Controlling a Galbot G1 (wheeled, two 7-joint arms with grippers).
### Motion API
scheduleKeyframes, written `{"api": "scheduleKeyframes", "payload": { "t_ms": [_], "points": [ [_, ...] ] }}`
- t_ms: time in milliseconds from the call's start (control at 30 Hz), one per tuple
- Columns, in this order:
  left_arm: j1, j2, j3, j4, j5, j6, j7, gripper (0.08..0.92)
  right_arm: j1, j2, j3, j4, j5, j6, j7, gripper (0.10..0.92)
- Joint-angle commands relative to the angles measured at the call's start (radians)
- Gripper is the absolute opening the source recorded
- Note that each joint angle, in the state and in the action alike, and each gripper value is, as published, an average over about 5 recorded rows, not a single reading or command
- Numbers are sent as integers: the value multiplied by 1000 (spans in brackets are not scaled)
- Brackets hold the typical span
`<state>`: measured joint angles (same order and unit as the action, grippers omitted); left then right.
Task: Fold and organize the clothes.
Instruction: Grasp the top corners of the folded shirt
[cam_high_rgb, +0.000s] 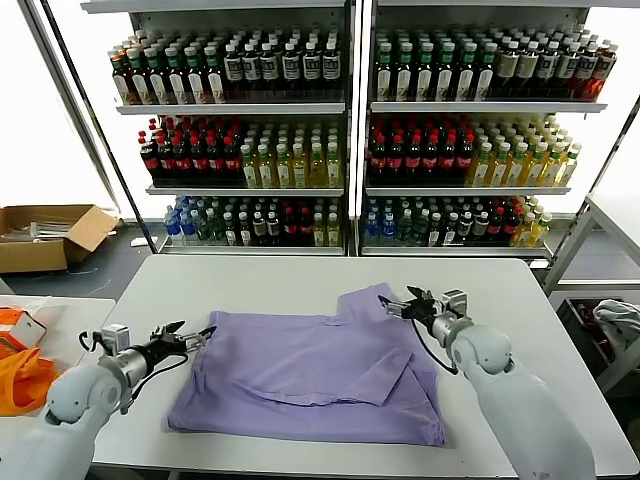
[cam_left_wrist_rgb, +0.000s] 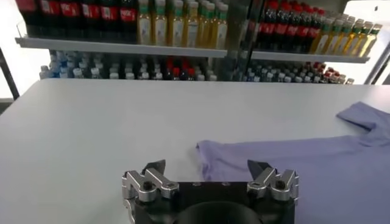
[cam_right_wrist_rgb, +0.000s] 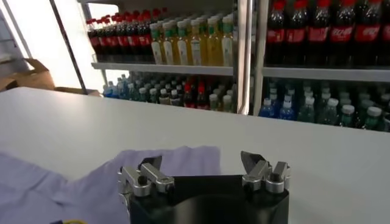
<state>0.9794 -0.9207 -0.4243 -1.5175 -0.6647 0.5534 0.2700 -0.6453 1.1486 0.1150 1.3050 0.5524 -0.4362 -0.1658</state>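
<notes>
One of the clothes, a lavender T-shirt (cam_high_rgb: 310, 375), lies partly folded on the white table (cam_high_rgb: 260, 280), with a sleeve (cam_high_rgb: 368, 300) pointing to the far right. My left gripper (cam_high_rgb: 190, 335) hovers open at the shirt's left edge and holds nothing. In the left wrist view, the left gripper (cam_left_wrist_rgb: 207, 165) frames the shirt's left edge (cam_left_wrist_rgb: 292, 170) between its spread fingers. My right gripper (cam_high_rgb: 400, 303) stands open at the far-right sleeve. The right wrist view has the right gripper (cam_right_wrist_rgb: 201, 159) just over the sleeve's end (cam_right_wrist_rgb: 177, 161), empty.
Shelves of drink bottles (cam_high_rgb: 330, 130) stand behind the table. An orange bag (cam_high_rgb: 20, 375) lies on a side surface at the left, and a cardboard box (cam_high_rgb: 45, 235) sits on the floor beyond it. A grey cloth (cam_high_rgb: 618, 320) lies off to the right.
</notes>
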Motion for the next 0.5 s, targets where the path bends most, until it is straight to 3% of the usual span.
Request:
{"api": "scheduleKeyframes", "payload": {
  "t_ms": [33,233,367,500],
  "points": [
    [-193,-15,149,193,-6,-7,1,822,105,89,-53,-172,-30,-5,0,823],
    [-209,-27,164,212,-12,-5,5,823,84,78,-64,-161,-32,-4,-5,810],
    [-202,-29,176,210,-10,-4,9,817,64,76,-64,-144,-34,0,-3,708],
    [-180,-29,175,193,-1,-1,16,736,58,78,-58,-139,-33,3,4,604]
  ]
}}
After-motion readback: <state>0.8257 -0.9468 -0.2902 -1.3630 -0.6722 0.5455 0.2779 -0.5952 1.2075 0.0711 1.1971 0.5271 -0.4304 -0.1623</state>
